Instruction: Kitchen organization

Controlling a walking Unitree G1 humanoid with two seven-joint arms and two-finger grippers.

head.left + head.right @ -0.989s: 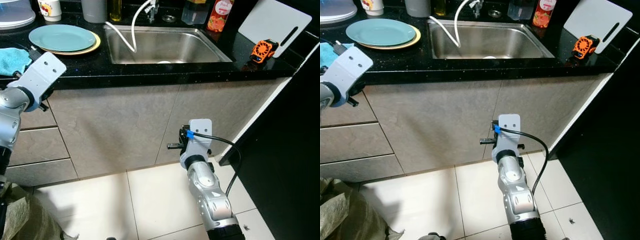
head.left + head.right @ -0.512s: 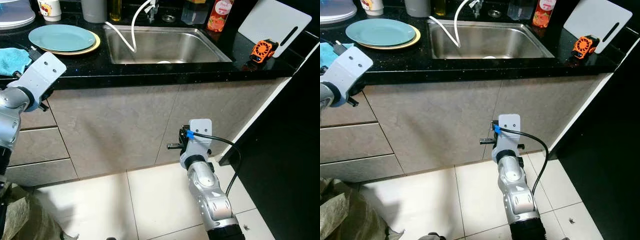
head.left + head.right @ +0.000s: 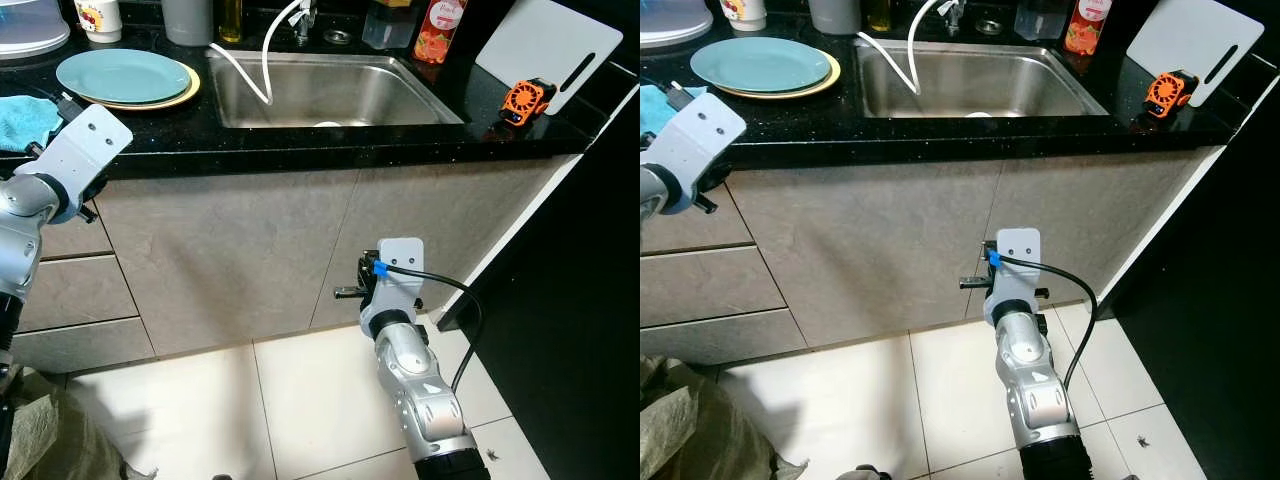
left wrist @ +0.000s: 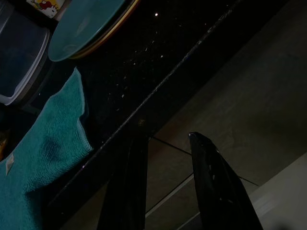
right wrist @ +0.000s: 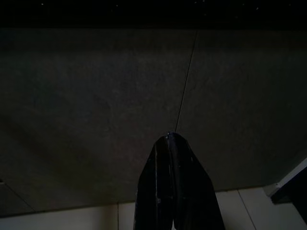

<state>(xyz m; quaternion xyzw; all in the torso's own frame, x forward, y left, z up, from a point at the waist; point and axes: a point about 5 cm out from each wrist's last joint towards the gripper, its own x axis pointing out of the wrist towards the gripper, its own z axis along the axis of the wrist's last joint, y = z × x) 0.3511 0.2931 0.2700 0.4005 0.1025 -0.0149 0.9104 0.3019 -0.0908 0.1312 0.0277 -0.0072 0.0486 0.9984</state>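
Observation:
A teal plate rests on a yellow plate at the back left of the black countertop. A teal cloth lies at the counter's left edge. My left gripper is open and empty, held at the counter's front edge near the cloth, below the plate. My right gripper is shut on nothing and hangs low, its tip close to the seam between the grey cabinet doors under the steel sink.
A white hose curls into the sink. A red bottle, a white cutting board and an orange gadget stand at the right. Drawers are at left. A sack lies on the tiled floor.

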